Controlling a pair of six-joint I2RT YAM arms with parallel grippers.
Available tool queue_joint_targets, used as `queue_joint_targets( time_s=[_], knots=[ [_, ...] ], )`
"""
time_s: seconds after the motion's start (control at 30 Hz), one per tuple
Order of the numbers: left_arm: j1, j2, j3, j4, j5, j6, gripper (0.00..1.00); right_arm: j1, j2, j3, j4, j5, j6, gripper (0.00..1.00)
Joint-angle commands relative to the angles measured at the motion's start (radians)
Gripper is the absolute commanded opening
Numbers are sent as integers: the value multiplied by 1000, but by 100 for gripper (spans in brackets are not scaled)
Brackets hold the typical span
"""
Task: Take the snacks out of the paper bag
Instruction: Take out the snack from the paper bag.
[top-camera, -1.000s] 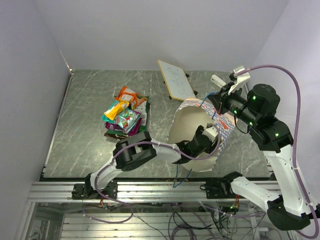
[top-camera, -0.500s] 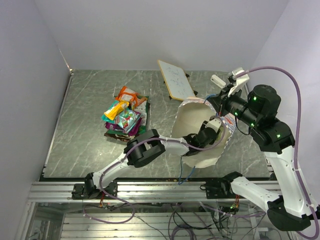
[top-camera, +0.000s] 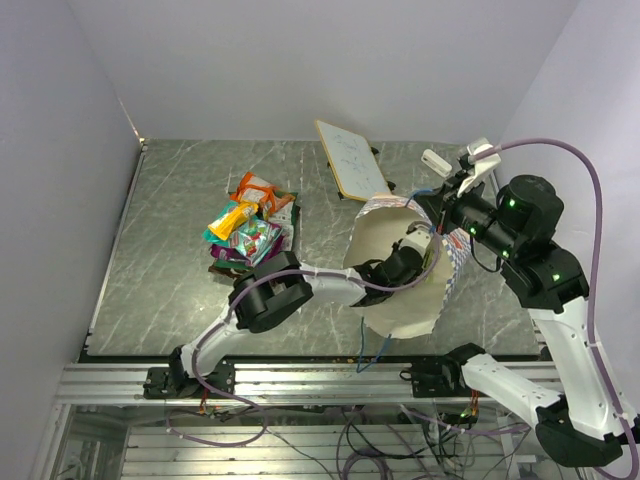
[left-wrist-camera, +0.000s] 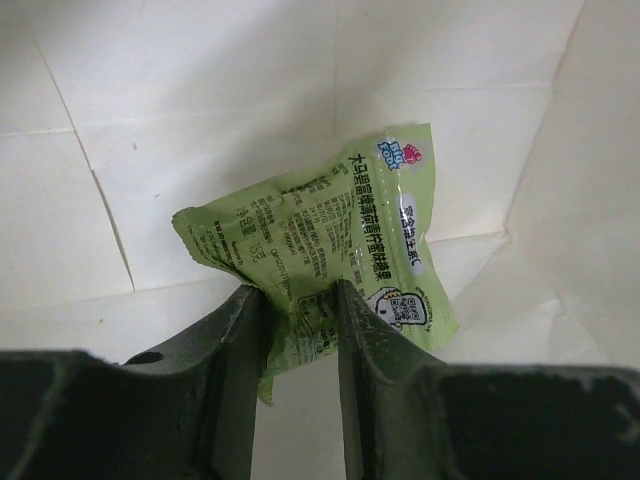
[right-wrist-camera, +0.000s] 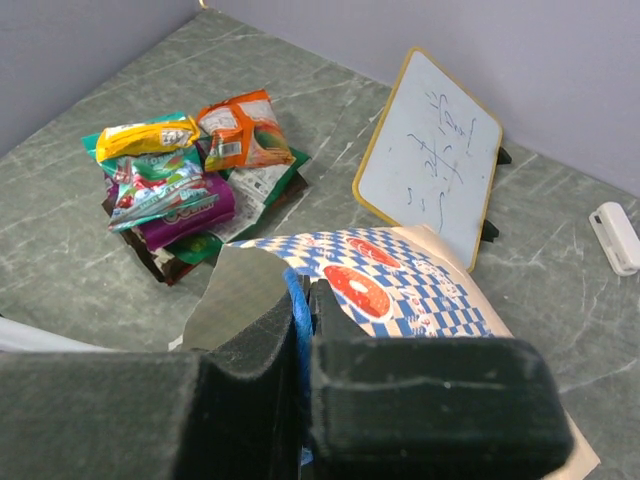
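Left pincer (left-wrist-camera: 298, 298) pinches a green snack packet (left-wrist-camera: 335, 215) inside the paper bag (left-wrist-camera: 180, 100).

Text check: the green packet (left-wrist-camera: 330, 250) carries several rows of dark Chinese print running diagonally, too fine to transcribe. There's a small blue-and-red brand badge at its top corner, letters not legible, a white oval label with more characters along one edge, and a QR code near the lower corner. The whiteboard (right-wrist-camera: 430, 150) has faint handwritten scribbles, unreadable. The paper bag (right-wrist-camera: 400, 290) shows an orange-red oval logo on the checks, no lettering resolvable. The snack pile (right-wrist-camera: 180, 180) on the counter has printed wrappers, nothing readable at this size.
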Motion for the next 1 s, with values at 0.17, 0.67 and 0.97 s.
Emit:
queue_joint_targets(
  time_s=[0.17,0.67,0.97],
  knots=[
    [3,-233,-138,-58,199,-47,7,0,-55,-85,107,17,-7,0],
    [3,-758,-457,-328,547,108,7,0,-83,-149,193,109,-86,0],
    [168,-1038,-414,-711,685,205,7,0,-98,-178,216,142,-102,0]
  ],
)
